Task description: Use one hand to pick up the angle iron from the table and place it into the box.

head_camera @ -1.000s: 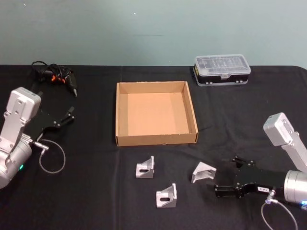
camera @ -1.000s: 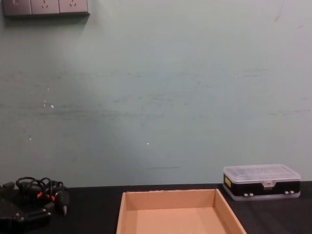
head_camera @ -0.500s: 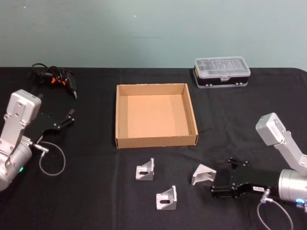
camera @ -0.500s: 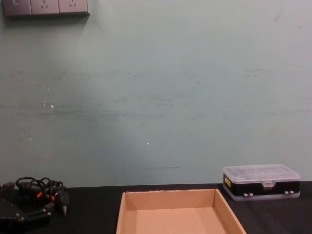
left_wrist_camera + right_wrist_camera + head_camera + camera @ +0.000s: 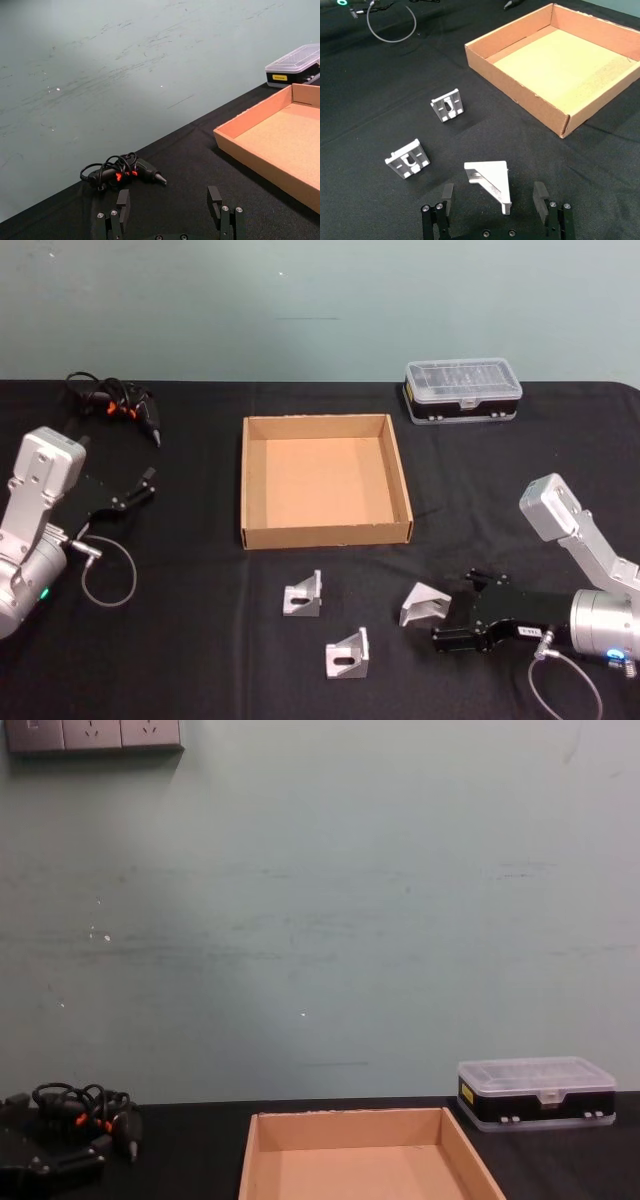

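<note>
Reach explains why your right pincer (image 5: 452,612) sits low in the lower right of the head view. Its black fingers are spread wide with nothing held, and the nearest angle iron (image 5: 424,602) lies on the table (image 5: 200,660) just at their tips. In the right wrist view that angle iron (image 5: 489,181) rests between the two fingers (image 5: 447,196), low in the middle of the frame. It looks apart from both, so you are lined up to clamp across it but not yet gripping. It lies on its side with a triangular face up, which I judge gives the fingers two flat flanks to press on.

Two more angle irons stand on the table farther left, one (image 5: 303,593) near the centre and one (image 5: 347,652) below it toward the bottom edge. Both are well apart from the pincer, so the piece nearest the working arm is the sensible pick.

The box (image 5: 325,533) sits open-topped in the middle of the head view, just above the three pieces and bare inside. Its front wall is low, so you should need only a modest lift to clear it while carrying up-frame and left.

Your left pincer (image 5: 138,487) is parked at the left edge, likewise open and holding nothing, since the job asks for one hand. A clear-lidded case (image 5: 462,390) at upper right and a corded tool (image 5: 118,405) at upper left lie off the route.
</note>
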